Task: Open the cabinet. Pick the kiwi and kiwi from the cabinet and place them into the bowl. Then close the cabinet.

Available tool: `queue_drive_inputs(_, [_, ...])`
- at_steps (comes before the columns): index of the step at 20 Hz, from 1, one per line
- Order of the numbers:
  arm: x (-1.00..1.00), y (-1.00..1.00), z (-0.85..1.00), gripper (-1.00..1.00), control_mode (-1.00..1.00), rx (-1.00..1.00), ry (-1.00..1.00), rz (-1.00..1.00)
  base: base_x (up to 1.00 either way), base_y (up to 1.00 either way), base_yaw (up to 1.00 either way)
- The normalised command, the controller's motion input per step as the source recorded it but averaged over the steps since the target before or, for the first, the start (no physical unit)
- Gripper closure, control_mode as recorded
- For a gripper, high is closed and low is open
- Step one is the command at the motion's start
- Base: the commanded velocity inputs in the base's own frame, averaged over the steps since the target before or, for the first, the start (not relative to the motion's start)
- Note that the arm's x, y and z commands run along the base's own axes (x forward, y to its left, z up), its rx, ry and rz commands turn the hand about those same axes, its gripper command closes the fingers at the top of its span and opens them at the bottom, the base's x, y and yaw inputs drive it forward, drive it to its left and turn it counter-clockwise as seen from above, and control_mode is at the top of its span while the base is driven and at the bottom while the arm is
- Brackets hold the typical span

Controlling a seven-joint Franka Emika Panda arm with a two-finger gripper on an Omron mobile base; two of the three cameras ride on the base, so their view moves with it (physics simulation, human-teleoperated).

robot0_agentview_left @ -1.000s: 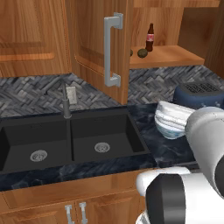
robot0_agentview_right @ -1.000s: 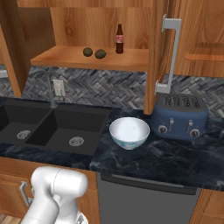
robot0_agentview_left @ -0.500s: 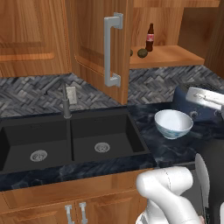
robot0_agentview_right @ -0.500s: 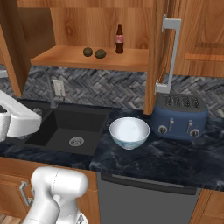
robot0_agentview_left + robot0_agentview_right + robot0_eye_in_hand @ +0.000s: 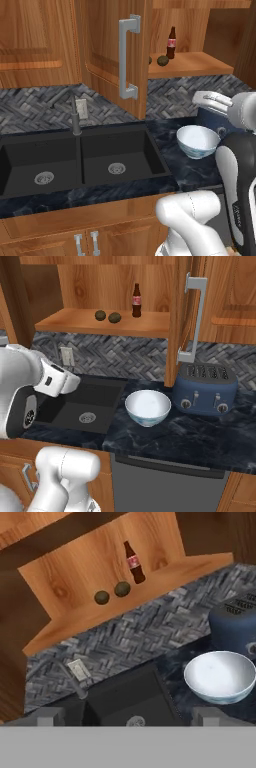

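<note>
With the cabinet point(image 5: 185, 311) open, the nearer kiwi point(image 5: 122, 588) at upper centre should be approached squarely, avoiding the cola bottle point(image 5: 134, 562); gripper spread cannot be told.

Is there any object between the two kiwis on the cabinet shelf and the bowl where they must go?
Nothing visible blocks that way. The cabinet is open and the kiwis lie near the shelf's front edge, with the cola bottle behind and to one side. The bowl stands empty on the counter below, beside the toaster.
</note>
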Motion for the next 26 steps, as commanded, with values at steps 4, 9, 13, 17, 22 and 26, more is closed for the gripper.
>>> queue_drive_inputs(4, [0.68, 0.35, -0.08, -1.00, -1.00, 0.24, 0.00, 0.37, 0.00, 0.00, 0.00])
queue_drive_inputs(9, [0.46, 0.81, -0.07, -1.00, -1.00, 0.21, 0.04, 0.39, 0.00, 0.00, 0.00])
queue_drive_inputs(13, [0.22, 0.85, 0.00, -1.00, -1.00, 0.14, 0.12, 0.36, 0.00, 0.00, 0.00])
queue_drive_inputs(17, [0.00, 0.12, 0.00, -1.00, -1.00, -0.01, 0.01, 0.07, 0.00, 0.00, 0.00])
queue_drive_inputs(22, [0.04, 0.12, 0.00, -1.00, -1.00, 0.00, 0.00, 0.04, 0.00, 0.00, 0.00])
queue_drive_inputs(26, [0.17, 0.29, 0.00, -1.00, -1.00, 0.00, 0.00, 0.06, 0.00, 0.00, 0.00])
